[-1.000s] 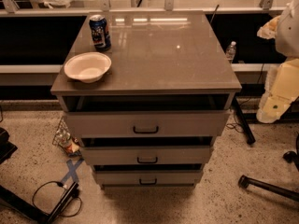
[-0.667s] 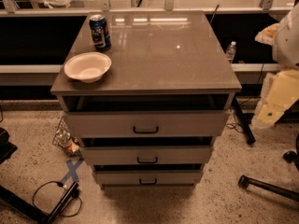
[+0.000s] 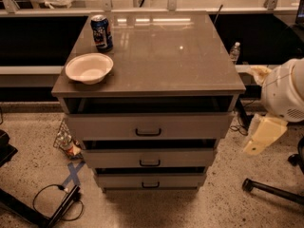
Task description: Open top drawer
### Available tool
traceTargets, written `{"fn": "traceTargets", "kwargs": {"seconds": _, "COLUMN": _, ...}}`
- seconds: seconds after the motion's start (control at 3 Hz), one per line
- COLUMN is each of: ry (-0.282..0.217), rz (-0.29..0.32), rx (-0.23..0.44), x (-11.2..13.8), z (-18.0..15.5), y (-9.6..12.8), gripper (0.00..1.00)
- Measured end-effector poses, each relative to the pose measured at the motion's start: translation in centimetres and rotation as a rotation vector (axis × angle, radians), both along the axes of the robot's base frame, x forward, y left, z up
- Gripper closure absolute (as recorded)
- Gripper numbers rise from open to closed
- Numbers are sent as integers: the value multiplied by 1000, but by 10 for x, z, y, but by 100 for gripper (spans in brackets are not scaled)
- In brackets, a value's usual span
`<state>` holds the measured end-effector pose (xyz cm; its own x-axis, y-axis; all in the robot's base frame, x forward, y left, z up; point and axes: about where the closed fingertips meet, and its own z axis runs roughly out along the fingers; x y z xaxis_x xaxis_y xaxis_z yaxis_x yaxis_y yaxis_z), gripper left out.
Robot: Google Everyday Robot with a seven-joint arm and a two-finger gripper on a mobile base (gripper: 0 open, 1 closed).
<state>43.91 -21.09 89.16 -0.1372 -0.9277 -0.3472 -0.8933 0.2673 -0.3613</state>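
The grey cabinet has three drawers. The top drawer has the tallest, widest front and a small dark handle. Its front stands a little out from the cabinet, with a dark gap above it under the cabinet top. The two shallower drawers sit below, stepped back. My gripper, cream-coloured under a white rounded arm part, hangs in the air to the right of the cabinet a little higher than the cabinet top. It touches nothing.
A white bowl and a blue can stand on the cabinet top at the left. A water bottle is behind at the right. Cables and blue tape lie on the floor at the left, and a chair base at the right.
My arm and gripper have moved down beside the cabinet's right side. The drawers, bowl and can have not moved.
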Motion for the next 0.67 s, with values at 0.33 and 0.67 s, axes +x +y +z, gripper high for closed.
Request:
{"fn": "traceTargets", "kwargs": {"seconds": 0.33, "ry": -86, "rz": -32, "rx": 58, "x": 47, "z": -57, "y": -4, "gripper": 0}}
{"fn": "traceTargets", "kwargs": {"seconds": 0.67, "ry": -92, "rz": -35, "rx": 61, "x": 50, "z": -59, "y": -5, "gripper": 0}}
